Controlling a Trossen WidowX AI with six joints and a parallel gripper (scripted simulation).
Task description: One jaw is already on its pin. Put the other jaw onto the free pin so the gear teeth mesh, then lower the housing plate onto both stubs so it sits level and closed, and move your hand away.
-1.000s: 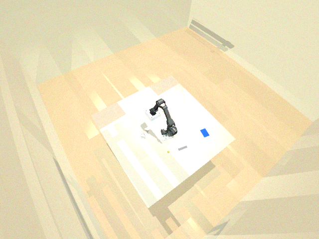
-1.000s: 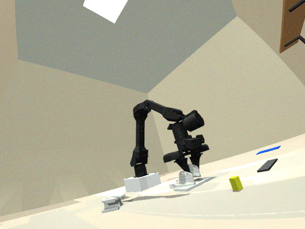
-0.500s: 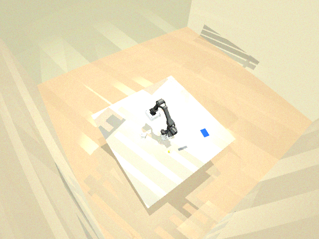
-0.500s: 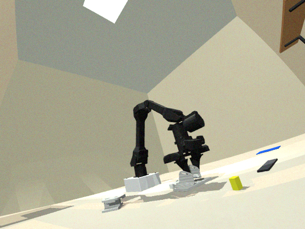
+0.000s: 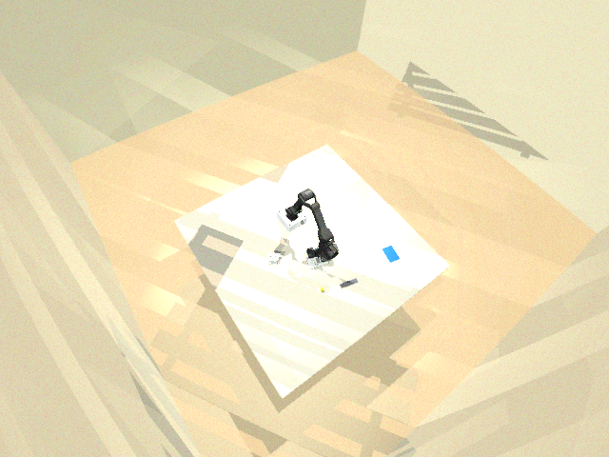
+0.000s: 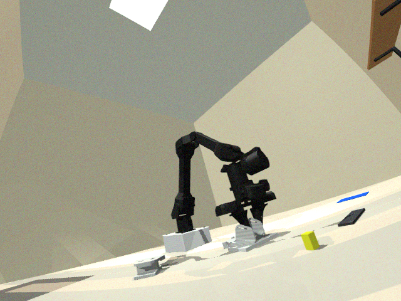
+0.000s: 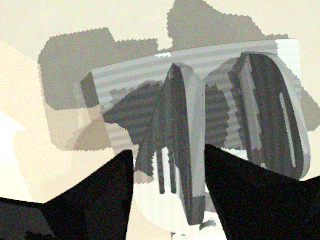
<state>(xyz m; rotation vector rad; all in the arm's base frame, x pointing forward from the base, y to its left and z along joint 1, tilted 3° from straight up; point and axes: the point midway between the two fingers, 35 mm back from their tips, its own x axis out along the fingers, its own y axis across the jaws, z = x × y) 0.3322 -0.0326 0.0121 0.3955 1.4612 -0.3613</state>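
My gripper is shut on one pale grey jaw, which stands upright between the fingertips, low over the base. The other jaw stands upright beside it, with a gap between their upper parts. The pale base lies on the table under both. The pins and the gear teeth are hidden, so I cannot tell whether the held jaw is on its pin or the teeth mesh. A small pale stepped piece, seemingly the housing plate, lies apart from the base.
A yellow block and a dark flat slab lie near the base. A blue flat piece lies farther off. The arm's white mount stands between the base and the pale piece in the exterior view.
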